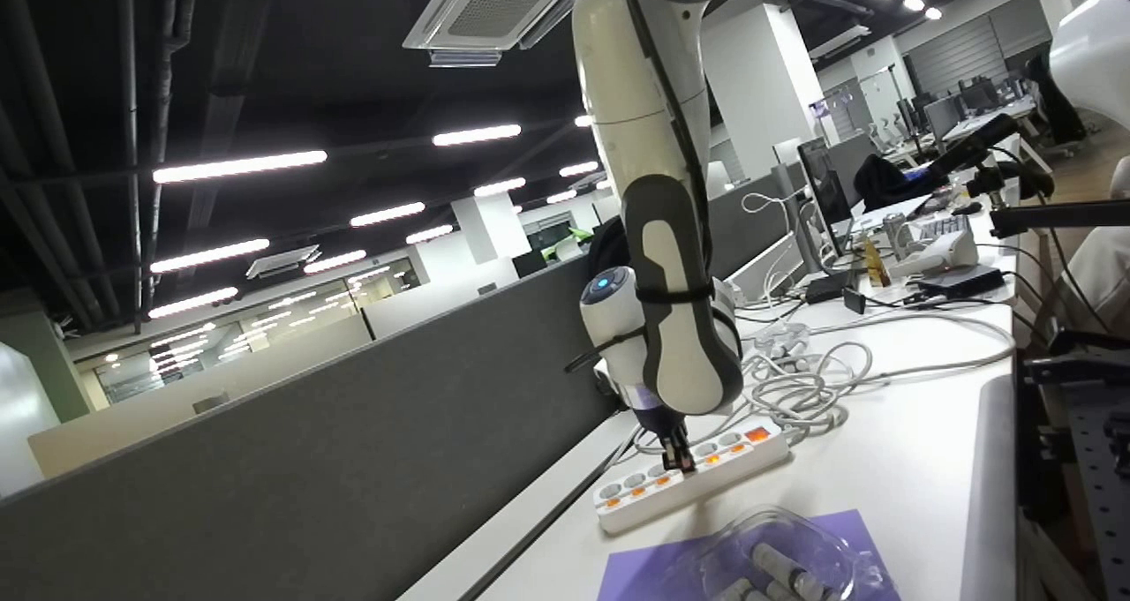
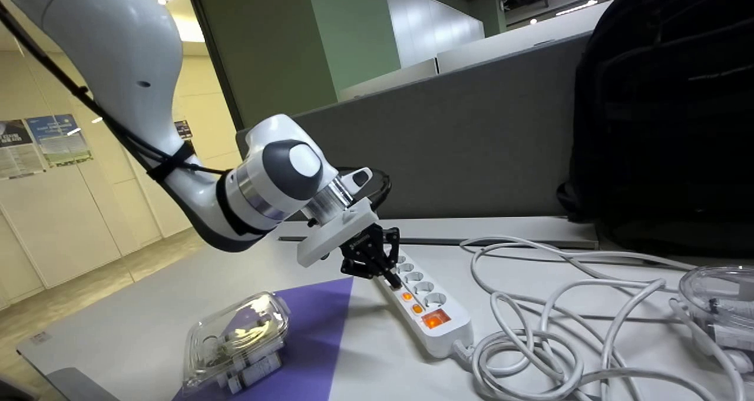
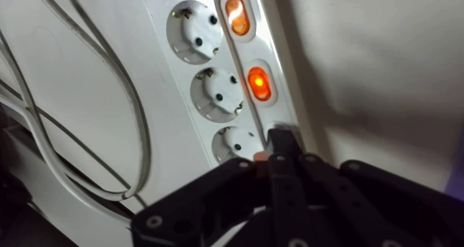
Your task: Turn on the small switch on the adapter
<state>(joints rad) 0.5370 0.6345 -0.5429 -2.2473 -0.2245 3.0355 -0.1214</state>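
OK so the adapter (image 1: pixel 702 484) is lying face up on the white bench (image 2: pixel 177 289), with its cord (image 2: pixel 464 353) coming off the end by the big orange switch (image 2: pixel 436 318). The end effector (image 2: pixel 393 281) is down at the adapter's row of small switches (image 3: pixel 237 15), clenched, tips together (can't tell from these angles whether it's actually pressing anything). In the wrist view, the tips cover a spot just beside a lit switch (image 3: pixel 259 83), the one glowing bright orange.

As for the surface: a mess of cables (image 2: pixel 548 336) sprawls across it past the adapter's cord end, and a purple sheet (image 2: pixel 318 336) lies flat near the adapter's switch side. A clear box (image 2: pixel 207 330) with vials (image 2: pixel 256 374) in it sits at least partly on that sheet, apart from the adapter.

Room-wise, a dark grey partition (image 2: pixel 459 165) runs behind the adapter in both exterior views, and a big black bag (image 2: pixel 665 118) is in front of it, past the cord end. Way further along from the adapter, in an exterior view, there's a monitor (image 1: pixel 823 197). The ceiling (image 1: pixel 353 45) high above the adapter is really dark, with bright strip lights (image 1: pixel 238 167) and a square vent (image 1: pixel 494 8). Well apart from the adapter, in an exterior view, posters (image 2: pixel 59 139) hang on a pale wall (image 2: pixel 65 224).
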